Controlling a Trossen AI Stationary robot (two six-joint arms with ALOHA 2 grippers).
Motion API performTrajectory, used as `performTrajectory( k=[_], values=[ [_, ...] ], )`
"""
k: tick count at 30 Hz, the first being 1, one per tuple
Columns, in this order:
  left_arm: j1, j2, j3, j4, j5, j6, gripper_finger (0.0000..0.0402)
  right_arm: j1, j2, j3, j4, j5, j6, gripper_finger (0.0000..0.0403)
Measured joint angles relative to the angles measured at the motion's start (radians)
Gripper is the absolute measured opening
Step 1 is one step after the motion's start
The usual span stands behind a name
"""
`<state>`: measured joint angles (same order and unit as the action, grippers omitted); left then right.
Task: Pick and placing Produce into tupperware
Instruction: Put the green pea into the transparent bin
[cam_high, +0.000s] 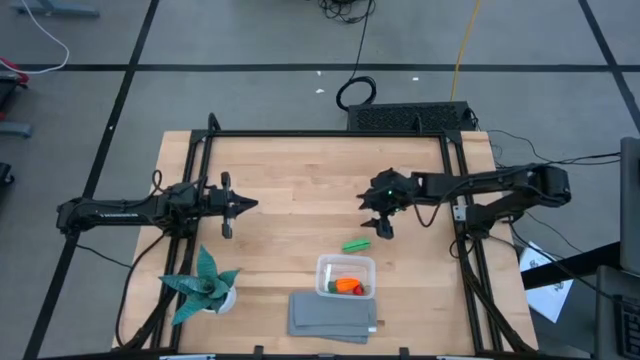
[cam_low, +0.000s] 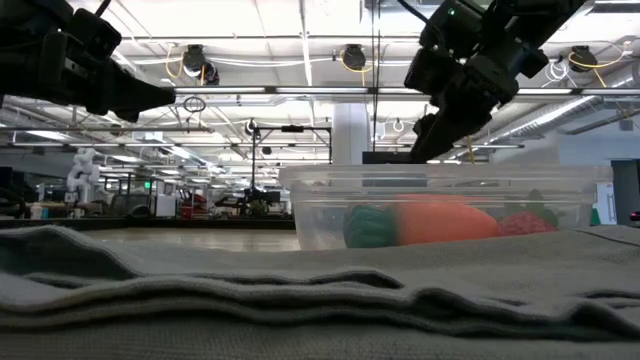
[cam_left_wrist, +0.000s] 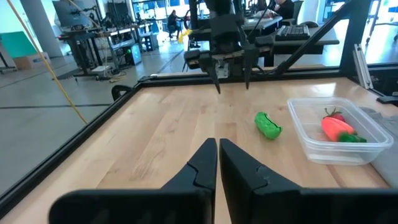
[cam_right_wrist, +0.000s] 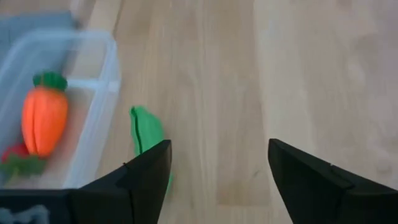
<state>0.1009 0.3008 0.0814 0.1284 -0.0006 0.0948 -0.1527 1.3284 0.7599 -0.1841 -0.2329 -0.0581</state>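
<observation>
The clear tupperware (cam_high: 346, 275) stands on the table near its front edge and holds the orange carrot (cam_high: 349, 287) and the red berry (cam_left_wrist: 333, 115). The green pod (cam_high: 355, 243) lies on the wood just beyond the tupperware's far side. My right gripper (cam_high: 380, 226) hangs open above the table, a little to the far right of the pod, its fingers tilted down; in the right wrist view the pod (cam_right_wrist: 146, 132) lies beside one finger. My left gripper (cam_high: 240, 205) is shut and waits level over the table's left half.
A grey folded cloth (cam_high: 333, 316) lies at the front edge beside the tupperware. A teal plant in a white pot (cam_high: 208, 285) stands front left. Black rails frame the table. Bare wood spreads across the middle and far half.
</observation>
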Motion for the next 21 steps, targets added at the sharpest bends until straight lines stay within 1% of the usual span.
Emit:
performTrajectory(
  k=[2,8,18,21],
  values=[
    [0.0,0.0,0.0,-0.001,0.0,-0.006,0.0024,0.011,0.017,-0.009,-0.012,0.0,-0.018,0.026],
    [0.0,0.0,0.0,-0.007,0.001,-0.022,0.0024,0.047,0.061,-0.017,0.048,0.0,-0.053,0.0261],
    [0.0,0.0,0.0,-0.022,0.001,-0.025,0.0024,0.091,0.062,-0.019,0.049,0.001,-0.055,0.0261],
    [0.0,0.0,0.0,-0.024,0.001,-0.026,0.0024,0.098,0.062,-0.027,0.078,0.028,-0.045,0.0261]
  ],
)
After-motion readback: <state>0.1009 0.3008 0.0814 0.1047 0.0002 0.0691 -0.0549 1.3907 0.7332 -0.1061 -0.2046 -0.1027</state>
